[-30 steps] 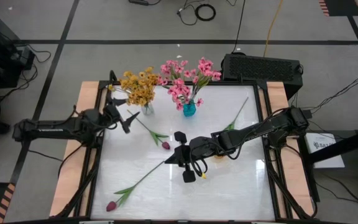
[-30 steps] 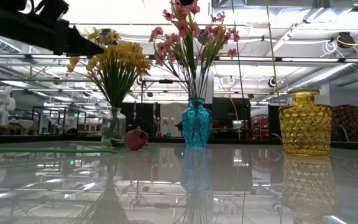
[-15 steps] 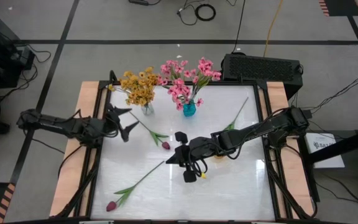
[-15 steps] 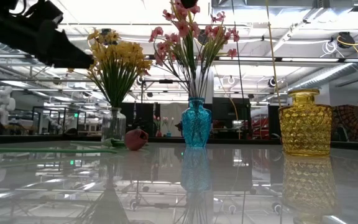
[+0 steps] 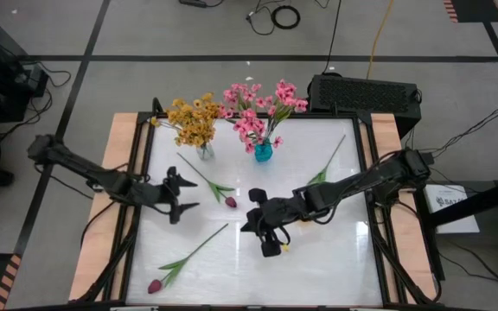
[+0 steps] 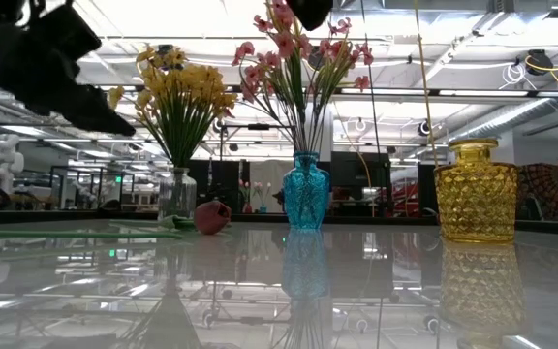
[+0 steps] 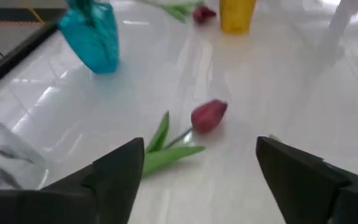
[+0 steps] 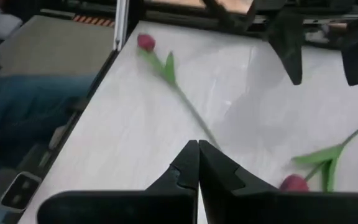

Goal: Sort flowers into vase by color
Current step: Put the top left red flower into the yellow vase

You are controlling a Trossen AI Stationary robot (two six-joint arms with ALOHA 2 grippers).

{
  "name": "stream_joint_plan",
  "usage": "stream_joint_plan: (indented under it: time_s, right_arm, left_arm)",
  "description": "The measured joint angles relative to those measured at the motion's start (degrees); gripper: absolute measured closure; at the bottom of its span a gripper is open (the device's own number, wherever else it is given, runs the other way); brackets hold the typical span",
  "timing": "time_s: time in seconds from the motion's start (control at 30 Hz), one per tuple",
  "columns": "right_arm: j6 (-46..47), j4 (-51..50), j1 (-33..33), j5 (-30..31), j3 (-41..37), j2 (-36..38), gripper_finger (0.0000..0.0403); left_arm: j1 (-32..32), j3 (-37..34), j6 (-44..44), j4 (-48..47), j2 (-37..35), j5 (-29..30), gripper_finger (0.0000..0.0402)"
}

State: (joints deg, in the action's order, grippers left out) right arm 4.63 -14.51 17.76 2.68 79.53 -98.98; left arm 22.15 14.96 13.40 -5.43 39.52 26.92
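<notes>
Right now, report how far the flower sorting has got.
Done: yellow flowers and pink flowers stand in vases. In hand: open left gripper hovers by a tulip. Left: that tulip and two others lie loose; yellow vase is empty. Right gripper is shut, empty.

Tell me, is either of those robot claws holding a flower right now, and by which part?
No, nothing is held. The left gripper is open above a magenta tulip lying on the table; the right gripper is shut on nothing.
</notes>
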Motion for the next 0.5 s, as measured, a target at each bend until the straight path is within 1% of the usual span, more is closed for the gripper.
stream_joint_plan:
  time_s: [0.07, 0.2, 0.3, 0.37, 0.5]
  right_arm:
    - [0.61, -0.44, 0.46, -0.02, 0.00, 0.00, 0.0403]
    - [-0.16, -0.55, 1.14, 0.00, 0.00, 0.02, 0.0403]
    - [-0.65, -1.12, 1.14, 0.00, 0.00, 0.04, 0.0403]
    - [-0.85, -1.61, 1.12, 0.00, 0.00, 0.07, 0.0403]
    - [-1.10, -2.85, 1.12, 0.00, 0.00, 0.09, 0.0403]
  left_arm:
    - [0.00, 0.00, -0.45, 2.95, 4.29, -0.96, 0.0108]
    - [0.00, 0.07, -0.44, 9.78, 13.18, -1.06, 0.0144]
    - [0.00, 2.14, -2.58, 10.89, 20.02, 0.47, 0.0163]
    - [-0.07, 4.49, -5.35, 10.90, 24.51, 1.85, 0.0172]
    - [-0.79, 9.84, -13.54, 11.09, 33.22, 2.06, 0.0182]
